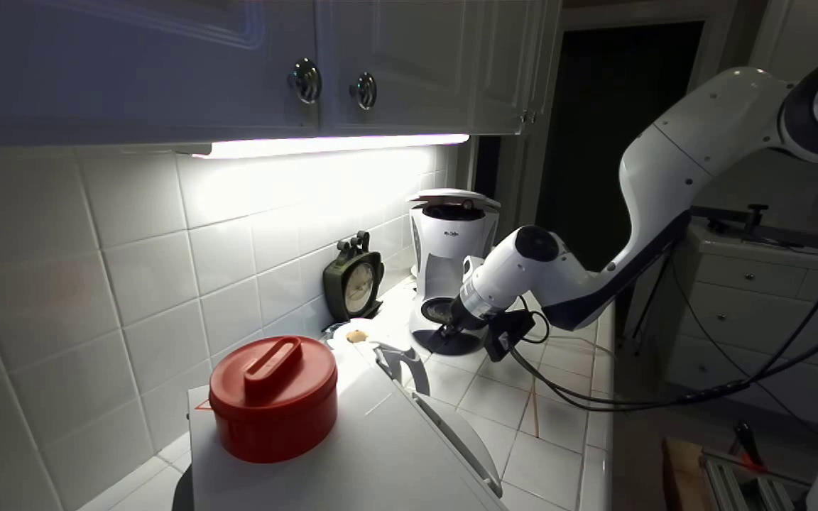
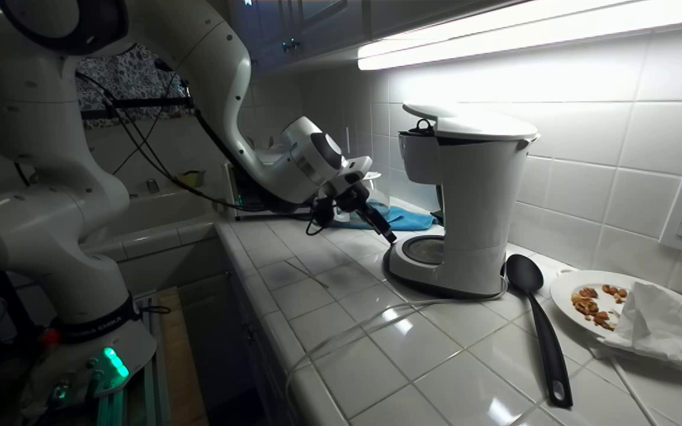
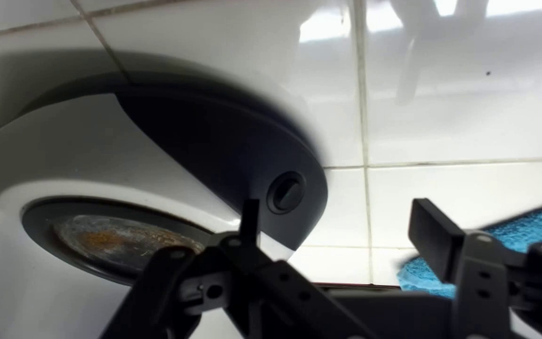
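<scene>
A white coffee maker point(image 1: 448, 245) point(image 2: 474, 207) stands on the tiled counter, its carafe place vacant. In the wrist view its dark base front carries a round black switch point(image 3: 286, 193), and its warming plate point(image 3: 111, 235) looks stained. My gripper point(image 3: 341, 230) is open, with nothing between its fingers. The left finger point(image 3: 251, 219) overlaps the base beside the switch in that view; whether it touches cannot be told. The right finger point(image 3: 433, 240) is over tile and a blue cloth point(image 3: 530, 230). In an exterior view the gripper point(image 2: 391, 238) points down at the base's front edge.
A red lidded container point(image 1: 274, 411) sits on a white surface. A dark green scale-like object point(image 1: 353, 284) leans by the wall. A black ladle point(image 2: 548, 349) and a plate point(image 2: 563, 296) with nuts and a napkin lie behind the coffee maker. A white cord point(image 2: 341, 337) crosses the counter.
</scene>
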Robot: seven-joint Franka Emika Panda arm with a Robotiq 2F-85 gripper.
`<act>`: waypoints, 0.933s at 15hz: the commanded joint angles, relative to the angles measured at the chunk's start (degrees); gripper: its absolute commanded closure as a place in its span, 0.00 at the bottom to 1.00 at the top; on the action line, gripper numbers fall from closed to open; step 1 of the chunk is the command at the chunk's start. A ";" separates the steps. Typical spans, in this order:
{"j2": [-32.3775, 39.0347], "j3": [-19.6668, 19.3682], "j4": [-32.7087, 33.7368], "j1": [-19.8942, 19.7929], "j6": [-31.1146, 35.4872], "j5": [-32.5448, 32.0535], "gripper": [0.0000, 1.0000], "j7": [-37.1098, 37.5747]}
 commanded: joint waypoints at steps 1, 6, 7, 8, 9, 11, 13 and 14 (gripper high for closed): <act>-0.24 0.77 0.27 0.06 0.53 1.60 0.48 -0.72; 0.39 1.36 0.25 0.01 -0.07 1.81 0.84 -1.33; 0.33 1.30 0.03 -0.10 -0.21 1.91 0.92 -1.38; 0.26 1.23 -0.17 -0.20 -0.34 1.99 0.98 -1.55; 0.18 1.12 -0.36 -0.34 -0.43 2.00 1.00 -1.55; 0.25 0.90 -0.48 -0.52 -0.46 1.95 0.67 -1.62; 0.41 0.78 -0.40 -0.53 -0.60 1.65 0.61 -1.33; 0.57 0.71 -0.24 -0.50 -0.59 1.26 0.53 -0.98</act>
